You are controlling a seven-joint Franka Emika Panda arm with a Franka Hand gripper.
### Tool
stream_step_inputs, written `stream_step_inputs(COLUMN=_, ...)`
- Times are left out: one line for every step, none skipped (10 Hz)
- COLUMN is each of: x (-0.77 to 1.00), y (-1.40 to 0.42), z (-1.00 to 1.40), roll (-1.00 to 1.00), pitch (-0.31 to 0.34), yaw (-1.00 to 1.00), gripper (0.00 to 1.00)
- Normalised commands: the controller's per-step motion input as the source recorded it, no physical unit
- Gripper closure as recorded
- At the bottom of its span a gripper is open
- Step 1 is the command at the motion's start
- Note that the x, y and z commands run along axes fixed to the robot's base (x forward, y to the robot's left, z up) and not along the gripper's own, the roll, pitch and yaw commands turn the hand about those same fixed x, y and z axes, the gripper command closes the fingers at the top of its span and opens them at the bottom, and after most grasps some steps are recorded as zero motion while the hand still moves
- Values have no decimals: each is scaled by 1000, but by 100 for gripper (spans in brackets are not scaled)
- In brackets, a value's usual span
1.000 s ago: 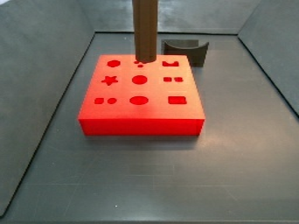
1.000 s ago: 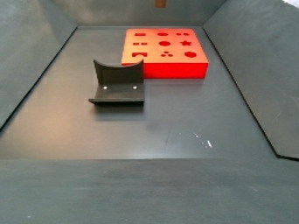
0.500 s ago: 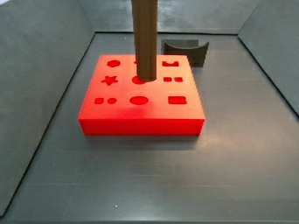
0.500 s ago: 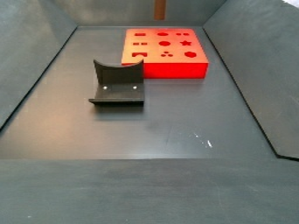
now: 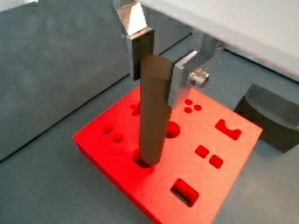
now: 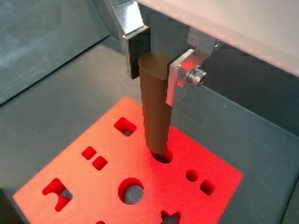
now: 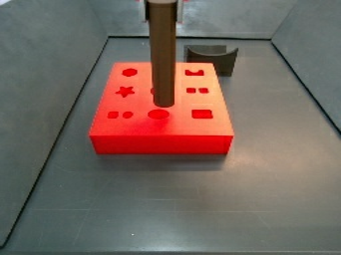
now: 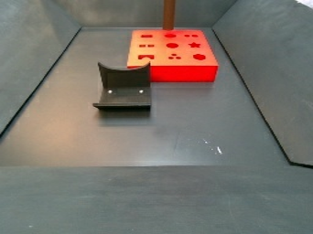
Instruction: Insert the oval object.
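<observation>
While it hangs upright over the red block (image 7: 162, 105), the peg (image 7: 162, 55) looks like a long, slim, dull-brown stick with smooth rounded sides and no markings I can make out. In both wrist views the pincer (image 5: 158, 66) is clamped on its upper end, silver fingers (image 6: 184, 77) pressed against opposite sides, so it's definitely grasping the peg (image 6: 155, 109).

The lower tip sits right at a hole in the block's top face. In a wrist view (image 5: 149, 114) it seems to be touching or just poking into an opening near the front edge, but I can't tell how deep it goes, if at all. In a side view only a short bit of the peg (image 8: 170, 15) shows at the top edge, above the block (image 8: 173, 53).

Compared with half a second ago, the peg has come down toward the block: it was higher up, now it's lower. A second ago it was higher up still.

The fixture (image 8: 123, 88) sits on the tabletop (image 8: 171, 137), close to the block, same spot as before.
</observation>
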Motion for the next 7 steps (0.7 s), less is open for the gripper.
stream_step_inputs(x=0, y=0, z=-194, roll=0, pitch=-10, yaw=0, gripper=100)
stream_step_inputs(x=0, y=0, z=-251, roll=0, pitch=-19, yaw=0, gripper=100)
stream_step_inputs(x=0, y=0, z=-229, roll=0, pitch=-10, yaw=14, gripper=100)
stream_step_inputs(x=0, y=0, z=-154, roll=0, pitch=-6, yaw=0, gripper=100)
stream_step_inputs(x=0, y=0, z=-111, roll=0, pitch=-19, yaw=0, gripper=100)
stream_step_inputs(x=0, y=0, z=-123, roll=0, pitch=-10, yaw=0, gripper=100)
stream_step_inputs(x=0, y=-29, z=-94, roll=19, pitch=0, yaw=0, gripper=100)
